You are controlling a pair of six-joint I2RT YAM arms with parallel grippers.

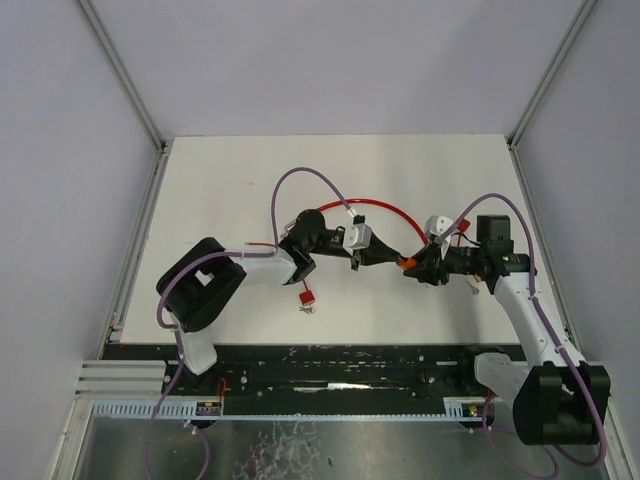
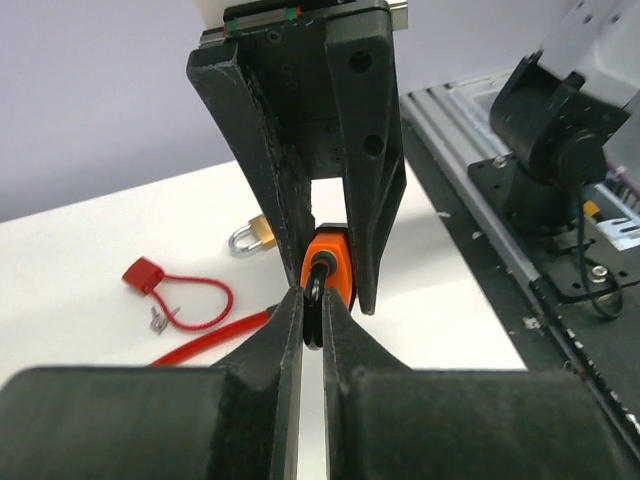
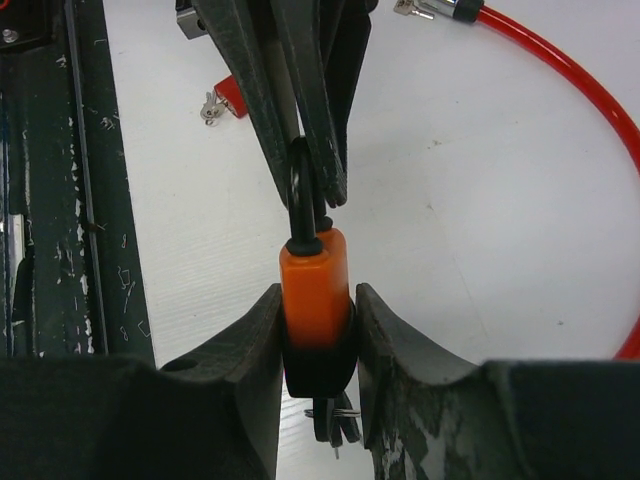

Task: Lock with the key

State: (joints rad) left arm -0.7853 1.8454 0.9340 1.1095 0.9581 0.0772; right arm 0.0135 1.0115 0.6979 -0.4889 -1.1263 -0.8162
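**Jaws sharing an orange padlock (image 1: pixel 405 263)**

Top view: left jaws and right jaws meet above the surface (image 1: pixel 230 180), padlock between them. Left wrist: left jaws pinched closed around the black shackle (image 2: pixel 318 275). Right wrist: right jaws clamp the orange body; keys (image 3: pixel 335 420) protrude below.

Far desk (image 1: pixel 230 170) open up to the walls (image 1: pixel 330 60). Mid-desk blocked: left arm (image 1: pixel 270 262) and right arm (image 1: pixel 505 280) meet there, joined at orange padlock (image 3: pixel 313 290). Red cable (image 1: pixel 380 202) arcs just behind them. Red lock (image 1: pixel 307 297) lies loose near left arm; brass padlock (image 2: pixel 255 235) also on desk.
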